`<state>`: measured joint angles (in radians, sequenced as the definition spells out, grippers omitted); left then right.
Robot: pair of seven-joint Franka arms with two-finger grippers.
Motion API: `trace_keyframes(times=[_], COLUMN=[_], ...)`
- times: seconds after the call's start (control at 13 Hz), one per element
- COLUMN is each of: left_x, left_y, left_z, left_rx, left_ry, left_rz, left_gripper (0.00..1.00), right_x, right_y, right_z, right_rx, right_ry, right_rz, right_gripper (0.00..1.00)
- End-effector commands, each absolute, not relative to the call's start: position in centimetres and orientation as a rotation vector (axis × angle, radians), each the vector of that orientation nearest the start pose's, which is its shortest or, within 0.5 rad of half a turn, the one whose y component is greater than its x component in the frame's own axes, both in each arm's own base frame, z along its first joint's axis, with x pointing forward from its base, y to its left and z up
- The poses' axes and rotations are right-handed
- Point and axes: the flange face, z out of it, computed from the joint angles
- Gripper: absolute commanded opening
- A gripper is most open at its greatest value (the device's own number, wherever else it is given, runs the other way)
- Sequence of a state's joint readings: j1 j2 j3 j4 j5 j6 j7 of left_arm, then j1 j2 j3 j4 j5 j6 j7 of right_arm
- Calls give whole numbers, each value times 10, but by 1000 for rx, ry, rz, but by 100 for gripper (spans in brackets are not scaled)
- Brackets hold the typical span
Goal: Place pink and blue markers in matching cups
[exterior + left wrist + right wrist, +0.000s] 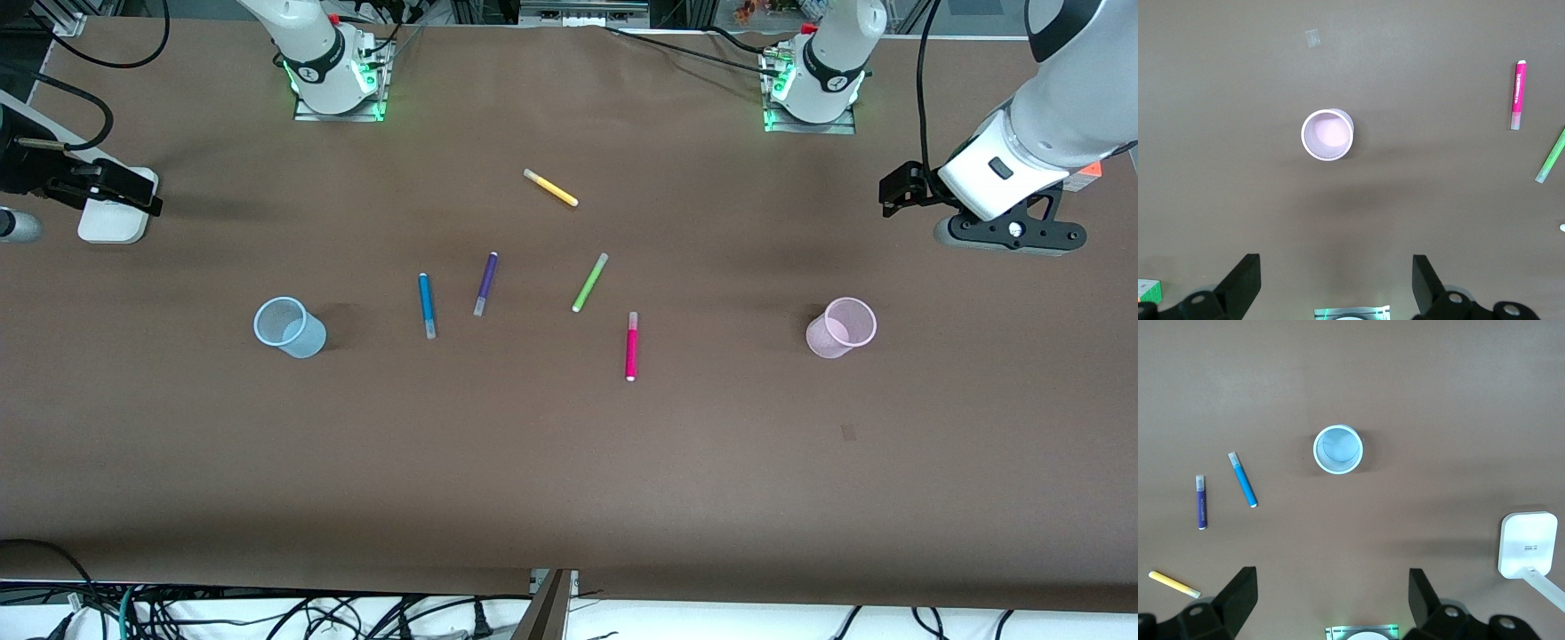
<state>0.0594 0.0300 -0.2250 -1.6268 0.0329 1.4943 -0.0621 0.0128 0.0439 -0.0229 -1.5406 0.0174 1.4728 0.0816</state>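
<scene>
The pink marker (631,346) and the blue marker (427,305) lie flat on the brown table. The light pink cup (841,327) stands upright toward the left arm's end. The light blue cup (289,327) stands upright toward the right arm's end. My left gripper (1337,280) is open and empty, high over the table, with the pink cup (1328,135) and pink marker (1518,95) in its view. My right gripper (1332,599) is open and empty, high over the table, with the blue cup (1338,449) and blue marker (1243,479) in its view.
A purple pen (485,283) lies beside the blue marker, and a green pen (589,282) lies beside the pink marker. A yellow pen (550,188) lies farther from the front camera. A white block (111,212) sits at the right arm's end.
</scene>
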Motion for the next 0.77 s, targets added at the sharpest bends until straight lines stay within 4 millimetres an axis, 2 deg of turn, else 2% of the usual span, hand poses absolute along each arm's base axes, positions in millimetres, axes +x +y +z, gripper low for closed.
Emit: trace_keyframes(times=[0.0, 0.38, 0.69], left_x=[542, 542, 543], left_y=[-82, -83, -83], left_z=[579, 579, 578], left_rx=[-3098, -3098, -3100], left_ry=[186, 188, 191], left_rz=[254, 251, 254], left_gripper=[100, 100, 100], right_x=[559, 560, 569], right_y=[-2, -3, 2], right_z=[612, 612, 604], right_rx=[-3137, -3136, -3129], right_ry=[135, 132, 119], right_rz=[171, 161, 169], right_gripper=[100, 100, 100])
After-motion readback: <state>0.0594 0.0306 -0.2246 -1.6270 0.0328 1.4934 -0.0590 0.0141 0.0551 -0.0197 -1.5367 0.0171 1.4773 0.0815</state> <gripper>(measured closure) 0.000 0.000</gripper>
